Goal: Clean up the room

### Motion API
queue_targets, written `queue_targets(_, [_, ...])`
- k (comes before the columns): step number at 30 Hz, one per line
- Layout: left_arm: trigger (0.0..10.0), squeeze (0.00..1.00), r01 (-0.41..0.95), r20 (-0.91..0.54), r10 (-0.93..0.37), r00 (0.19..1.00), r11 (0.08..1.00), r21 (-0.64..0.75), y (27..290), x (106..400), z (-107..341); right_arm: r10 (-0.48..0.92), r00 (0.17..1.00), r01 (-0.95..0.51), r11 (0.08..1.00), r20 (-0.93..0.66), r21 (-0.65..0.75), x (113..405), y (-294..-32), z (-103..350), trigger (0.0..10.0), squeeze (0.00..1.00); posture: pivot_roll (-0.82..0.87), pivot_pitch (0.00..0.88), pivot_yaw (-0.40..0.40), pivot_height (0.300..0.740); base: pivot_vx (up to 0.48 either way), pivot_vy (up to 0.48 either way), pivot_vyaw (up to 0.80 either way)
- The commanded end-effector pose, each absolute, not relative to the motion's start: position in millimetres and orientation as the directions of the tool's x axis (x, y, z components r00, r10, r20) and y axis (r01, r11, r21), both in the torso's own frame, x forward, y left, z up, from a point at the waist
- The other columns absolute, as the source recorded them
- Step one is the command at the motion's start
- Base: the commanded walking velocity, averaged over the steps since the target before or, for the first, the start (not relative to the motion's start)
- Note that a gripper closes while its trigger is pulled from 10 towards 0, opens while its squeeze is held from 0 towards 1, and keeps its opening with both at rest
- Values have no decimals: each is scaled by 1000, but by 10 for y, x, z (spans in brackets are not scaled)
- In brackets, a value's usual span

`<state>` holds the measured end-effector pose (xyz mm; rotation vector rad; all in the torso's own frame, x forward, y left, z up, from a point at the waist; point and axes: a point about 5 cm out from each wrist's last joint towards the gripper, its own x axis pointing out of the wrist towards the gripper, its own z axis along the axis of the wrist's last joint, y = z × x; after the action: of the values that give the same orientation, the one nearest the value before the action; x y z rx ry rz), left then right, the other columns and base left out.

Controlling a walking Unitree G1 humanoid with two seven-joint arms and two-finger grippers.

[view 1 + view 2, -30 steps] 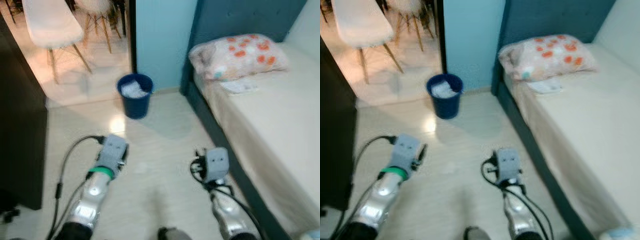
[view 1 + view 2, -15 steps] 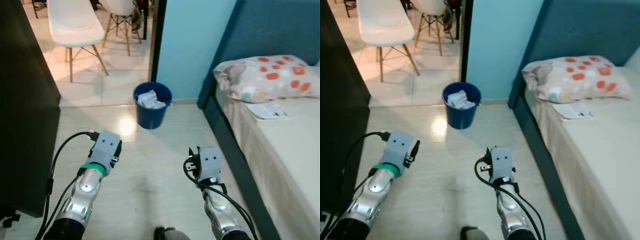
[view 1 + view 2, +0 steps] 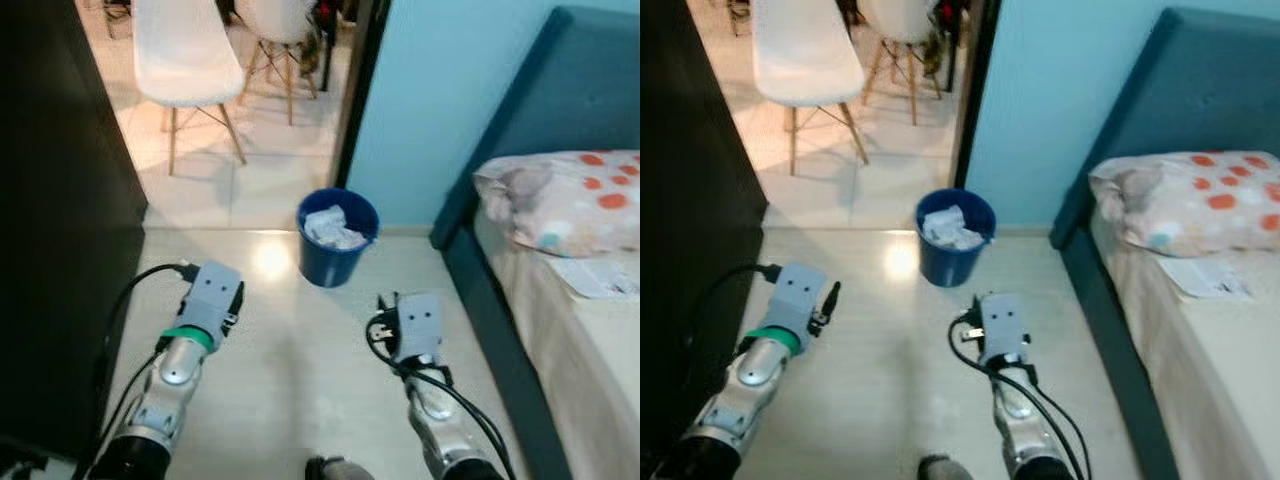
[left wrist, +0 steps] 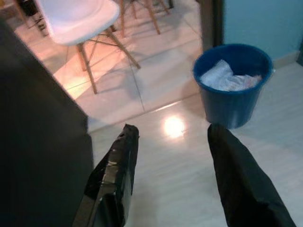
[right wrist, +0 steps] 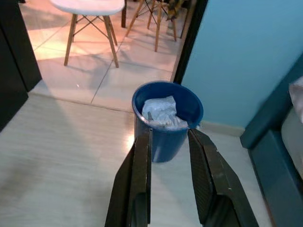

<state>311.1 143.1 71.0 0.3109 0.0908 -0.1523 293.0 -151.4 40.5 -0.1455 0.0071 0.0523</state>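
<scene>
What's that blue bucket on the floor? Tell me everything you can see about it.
The blue bucket is a small round bin, plastic by its look, narrowing toward the base. It stands upright on the pale floor, near the light blue wall beside the doorway, apart from the bed frame. Crumpled white paper lies inside, reaching about the rim. Nothing else touches it; both grippers are short of it.

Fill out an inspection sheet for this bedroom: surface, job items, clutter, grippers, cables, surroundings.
Surface: pale floor, glossy, with a light glare near the bin.
Job items: blue bin by the blue wall, holding crumpled white paper.
Clutter: paper sheet on the bed beside the spotted pillow.
Grippers: left gripper open, empty; right gripper open, empty, pointing at the bin.
Cables: black cables looped at both wrists.
Surroundings: white chair beyond the doorway; dark door on the left.
</scene>
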Motion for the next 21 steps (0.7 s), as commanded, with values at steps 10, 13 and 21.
queue_targets(10, [10000, 0, 161, -159, -118, 980, 943, 292, 1488, 3062, 612, -10, 1000, 6, 989, -28, -151, 2933, -1583, 377, 10000, 0, -72, 15, 14, 740, 0, 0, 768])
queue_targets(13, [10000, 0, 158, -165, -112, 980, 942, 296, 1495, 3063, 606, -14, 1000, 9, 989, -27, -149, 2930, -1585, 376, 10000, 0, -72, 17, 15, 740, 0, 0, 758])
queue_targets(21, [10000, 0, 153, -171, -104, 980, 941, 303, 1508, 3063, 597, -31, 999, 26, 990, -27, -139, 2922, -1582, 367, 10000, 0, -73, 23, 17, 740, 0, 0, 247])
